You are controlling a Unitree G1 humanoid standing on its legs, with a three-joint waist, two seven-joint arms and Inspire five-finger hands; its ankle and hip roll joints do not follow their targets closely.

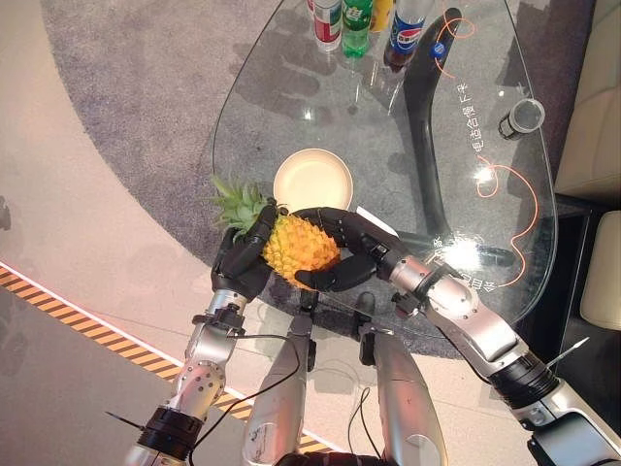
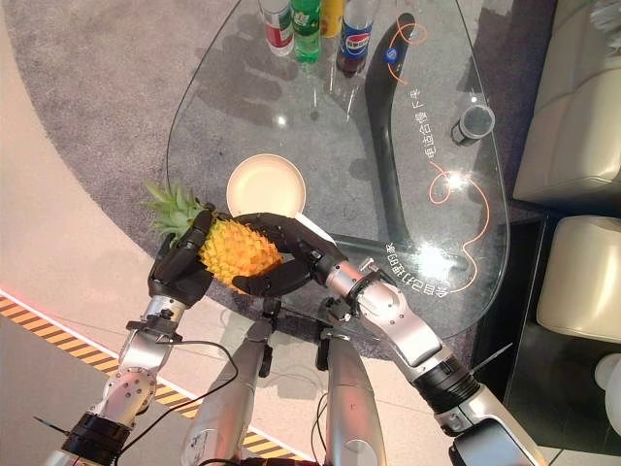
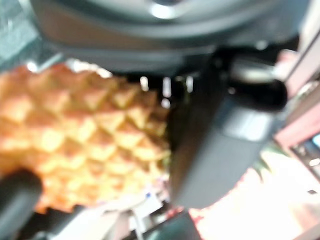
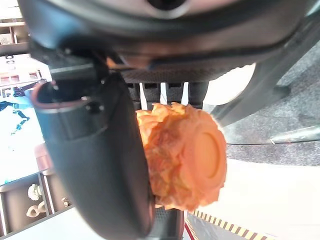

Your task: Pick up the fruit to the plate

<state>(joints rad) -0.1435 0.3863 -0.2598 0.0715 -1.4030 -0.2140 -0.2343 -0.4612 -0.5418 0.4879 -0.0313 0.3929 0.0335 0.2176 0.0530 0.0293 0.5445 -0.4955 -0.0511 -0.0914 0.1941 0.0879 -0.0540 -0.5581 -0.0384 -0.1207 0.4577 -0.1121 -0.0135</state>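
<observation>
Left eye view, nearest: the left hand [image 1: 243, 257] and right hand [image 1: 342, 254] clasp a pineapple [image 1: 296, 250] between them at the near edge of the glass table [image 1: 388, 126], fingers curled round its body from both sides; one hand alone likely could not steady it.
Right eye view: the cream plate [image 2: 266, 184] sits empty just beyond the pineapple; bottles [image 2: 320, 24] stand at the far edge, a dark cup [image 2: 475, 122] well apart.
Left wrist view: the thumb [image 3: 215, 145] presses the pineapple's scaly skin.
Right wrist view: fingers wrap the pineapple's butt end.
</observation>
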